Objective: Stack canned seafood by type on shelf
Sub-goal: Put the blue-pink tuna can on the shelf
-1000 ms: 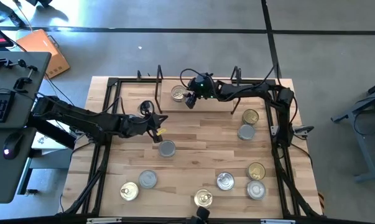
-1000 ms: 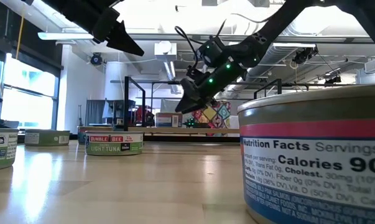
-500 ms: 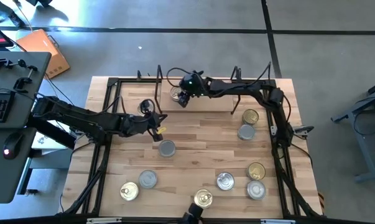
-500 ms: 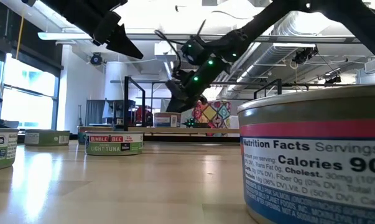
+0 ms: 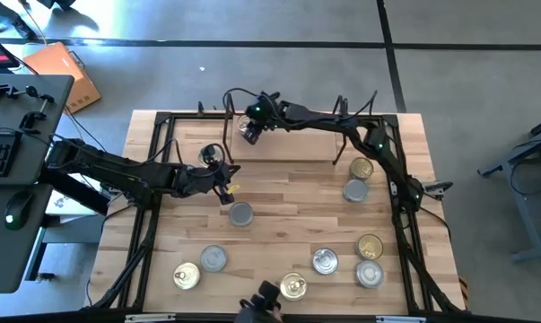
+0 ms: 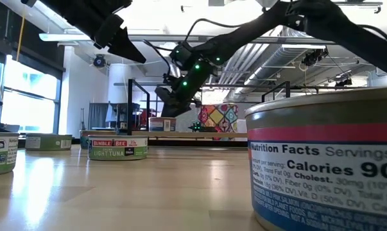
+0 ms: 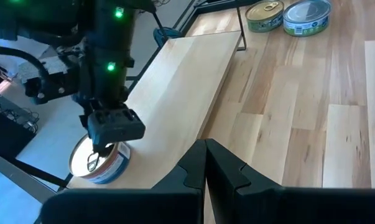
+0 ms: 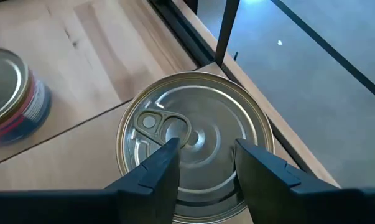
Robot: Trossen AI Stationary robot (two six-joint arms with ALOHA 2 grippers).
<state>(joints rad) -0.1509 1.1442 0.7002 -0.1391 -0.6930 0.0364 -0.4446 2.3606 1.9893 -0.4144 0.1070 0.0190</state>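
Note:
The shelf (image 5: 297, 148) is a light-wood board with black wire uprights along the table's far edge. A gold pull-tab tin (image 8: 193, 143) stands on its left end beside an upright (image 8: 227, 31). My right gripper (image 5: 249, 132) is part open at this tin's lid, fingers slanting down. In the right wrist view a second tin (image 8: 7, 112) with a blue and red label shows beside it. My left gripper (image 5: 227, 188) is shut and held above the table, just far-left of a grey-lidded tin (image 5: 240, 213). My right gripper (image 8: 203, 165) has its part-open fingers at the gold tin's lid, near the pull tab (image 8: 162, 127), coming from above. I cannot tell whether the fingertips touch the lid. The tin stands upright on the shelf board.
Several more tins stand on the table: a gold one (image 5: 361, 168) and a grey one (image 5: 354, 190) at the right, others along the near edge (image 5: 324, 261). One tin (image 6: 328, 160) fills the low view's right. A black frame (image 5: 162, 121) rims the table.
My right gripper has travelled along the shelf toward the table's left edge, and the gold tin has shifted along with it.

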